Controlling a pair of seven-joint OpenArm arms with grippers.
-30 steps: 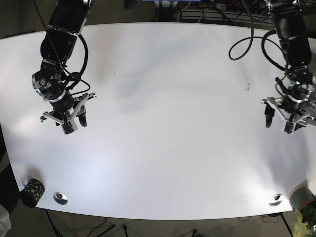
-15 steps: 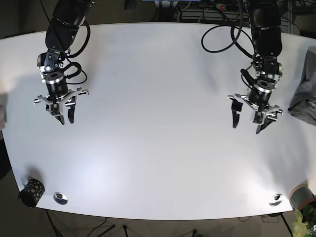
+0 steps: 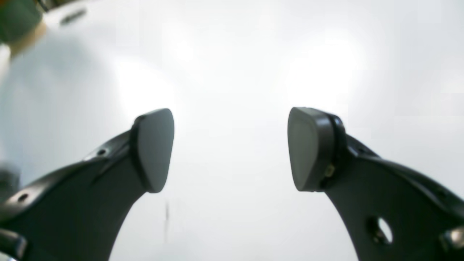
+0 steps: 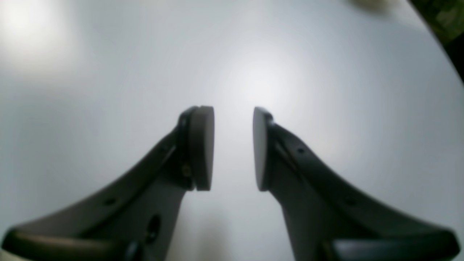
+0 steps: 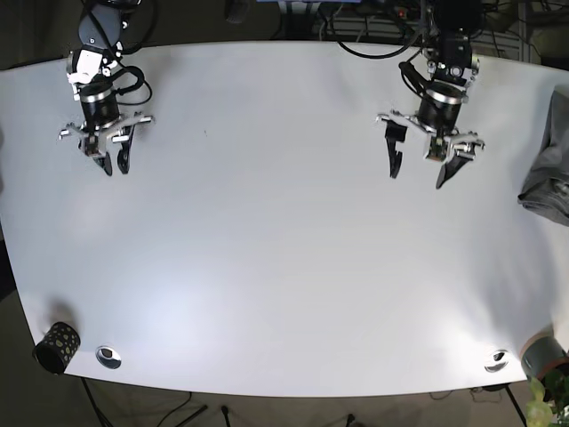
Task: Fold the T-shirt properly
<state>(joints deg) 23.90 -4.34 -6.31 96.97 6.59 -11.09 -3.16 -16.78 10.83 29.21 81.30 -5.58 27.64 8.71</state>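
Note:
The T-shirt (image 5: pixel 546 169) is a bunched grey heap at the table's right edge in the base view, partly cut off by the frame. My left gripper (image 5: pixel 418 176) hangs over the far right part of the white table (image 5: pixel 284 249), well to the left of the shirt and apart from it. Its fingers (image 3: pixel 154 148) stand wide open over bare tabletop, with nothing between them around my left gripper (image 3: pixel 231 148). My right gripper (image 5: pixel 116 166) is at the far left of the table. Only a narrow gap shows in my right gripper (image 4: pixel 233 148), and it holds nothing.
A black speckled cup (image 5: pixel 58 347) stands at the near left corner beside a metal grommet (image 5: pixel 108 357). A second grommet (image 5: pixel 497 360) and a grey pot (image 5: pixel 544 356) sit at the near right corner. Cables (image 5: pixel 373 22) run behind the far edge.
Both arms have moved toward the table's far side. The left arm shifted leftward away from the right edge, and the grey T-shirt came into view there. The right gripper's fingers are as far apart as before.

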